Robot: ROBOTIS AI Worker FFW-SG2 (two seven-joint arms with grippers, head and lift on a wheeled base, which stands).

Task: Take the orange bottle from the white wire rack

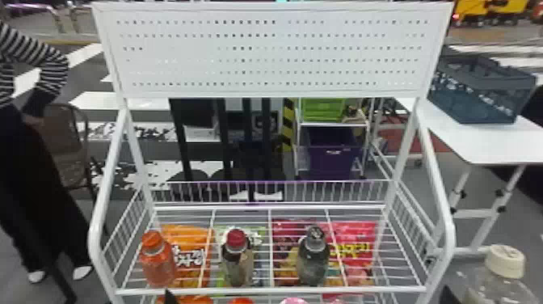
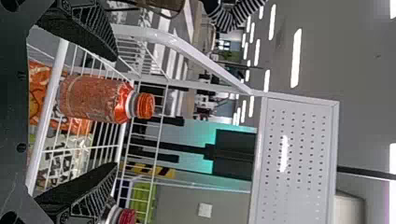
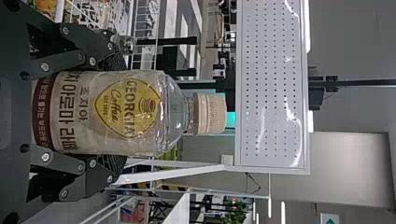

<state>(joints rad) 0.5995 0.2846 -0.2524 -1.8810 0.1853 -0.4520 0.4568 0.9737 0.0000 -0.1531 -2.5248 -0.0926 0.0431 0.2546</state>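
The orange bottle [image 1: 157,260] stands upright at the left front of the white wire rack [image 1: 274,290]. My left gripper [image 1: 170,297] is at the bottom edge in the head view, just in front of the rack's front bar. Seen from the left wrist, the left gripper [image 2: 115,112] is open, with the orange bottle [image 2: 93,99] ahead between its spread fingers, untouched. At the lower right is my right gripper [image 1: 448,296], beside a cream-capped bottle [image 1: 499,279]. In the right wrist view the right gripper [image 3: 123,112] is shut on that coffee bottle [image 3: 112,112].
A red-capped bottle [image 1: 237,258] and a dark-capped bottle [image 1: 313,256] stand along the rack's front. Snack bags [image 1: 190,254] lie beneath the wires. The rack's side rail [image 1: 97,234] rises left of the orange bottle. A table [image 1: 485,141] with a dark crate [image 1: 480,89] stands at right.
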